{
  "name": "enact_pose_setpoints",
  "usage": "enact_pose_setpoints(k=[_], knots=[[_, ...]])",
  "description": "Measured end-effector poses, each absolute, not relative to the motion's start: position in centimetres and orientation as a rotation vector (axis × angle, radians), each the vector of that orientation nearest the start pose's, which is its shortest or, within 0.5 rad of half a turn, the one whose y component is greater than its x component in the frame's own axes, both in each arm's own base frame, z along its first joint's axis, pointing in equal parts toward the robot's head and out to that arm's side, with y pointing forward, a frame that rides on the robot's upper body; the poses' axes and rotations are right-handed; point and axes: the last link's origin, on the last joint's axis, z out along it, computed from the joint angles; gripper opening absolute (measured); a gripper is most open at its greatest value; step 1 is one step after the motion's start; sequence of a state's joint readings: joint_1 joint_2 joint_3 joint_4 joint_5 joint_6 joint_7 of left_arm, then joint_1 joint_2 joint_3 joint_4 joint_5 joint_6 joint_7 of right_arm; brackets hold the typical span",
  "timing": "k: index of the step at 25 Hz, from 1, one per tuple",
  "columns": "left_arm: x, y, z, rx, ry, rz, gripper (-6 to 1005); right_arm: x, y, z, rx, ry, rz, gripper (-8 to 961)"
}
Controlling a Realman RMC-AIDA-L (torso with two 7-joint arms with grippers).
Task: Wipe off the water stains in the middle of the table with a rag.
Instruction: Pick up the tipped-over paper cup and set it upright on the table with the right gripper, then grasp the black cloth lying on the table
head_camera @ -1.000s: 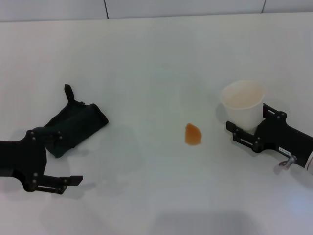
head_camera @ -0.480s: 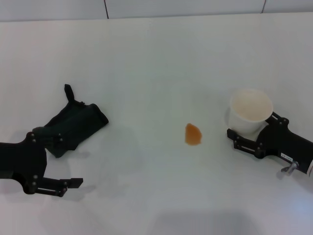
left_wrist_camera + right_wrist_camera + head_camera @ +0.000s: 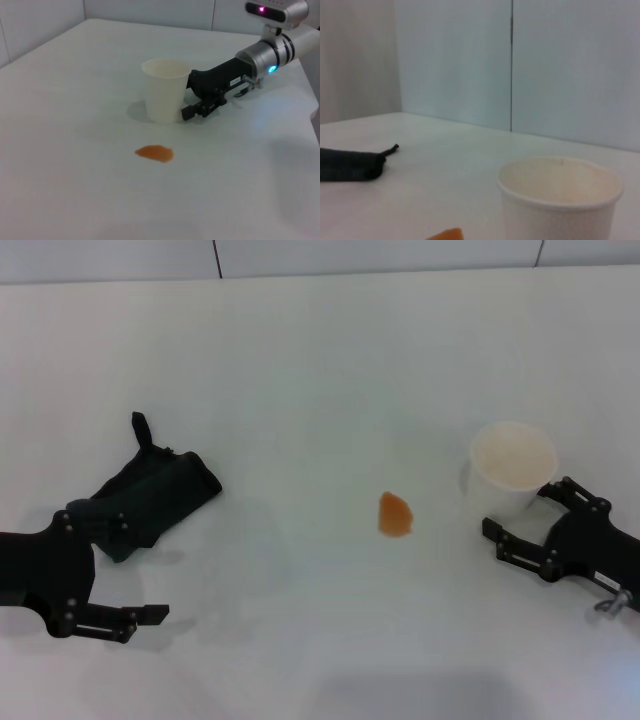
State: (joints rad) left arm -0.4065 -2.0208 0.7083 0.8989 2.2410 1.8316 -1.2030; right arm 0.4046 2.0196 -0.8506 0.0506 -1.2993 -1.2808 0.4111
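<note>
You have the small orange-brown, teardrop-shaped water stain (image 3: 395, 514) sitting near the middle of the plain white table (image 3: 320, 350), uncovered. To its right stands a white paper cup (image 3: 512, 470), upright (its inside looks faintly orange-tinted). Your right gripper (image 3: 530, 523) is just beyond the cup on the side away from the stain, its jaws spread open on either side of the cup's near edge and not clamping the cup. Well to the left of the stain lies the crumpled dark cloth rag (image 3: 150, 495), flat on the table. Your left gripper (image 3: 125, 570) hovers at the rag's near end, away from the stain, with jaws open, one finger over the rag's edge and holding nothing.
</note>
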Motion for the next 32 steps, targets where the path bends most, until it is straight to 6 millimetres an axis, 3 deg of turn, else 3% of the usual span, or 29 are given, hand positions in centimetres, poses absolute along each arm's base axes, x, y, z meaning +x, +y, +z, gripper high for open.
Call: enact_pose_setpoints(k=[10,18,25,32], knots=[[-30.1,27.7,4.8,-2.986,-0.279,-0.311,859,35.9,24.6,-3.4,-2.237,0.468,0.646,872],[-30.8,27.2,5.5,-2.950,-0.319,-0.301,859,36.7,24.1,0.3,-2.339,0.500,0.618,869],[-30.9,27.1,5.8,-2.936,-0.328,-0.299,860,35.3,24.8,3.4,-2.504,0.535,0.511,868],[-30.8,27.2,5.9,-2.917,-0.358,-0.318,860,32.3,25.7,6.6,-2.605,0.484,0.475,867]])
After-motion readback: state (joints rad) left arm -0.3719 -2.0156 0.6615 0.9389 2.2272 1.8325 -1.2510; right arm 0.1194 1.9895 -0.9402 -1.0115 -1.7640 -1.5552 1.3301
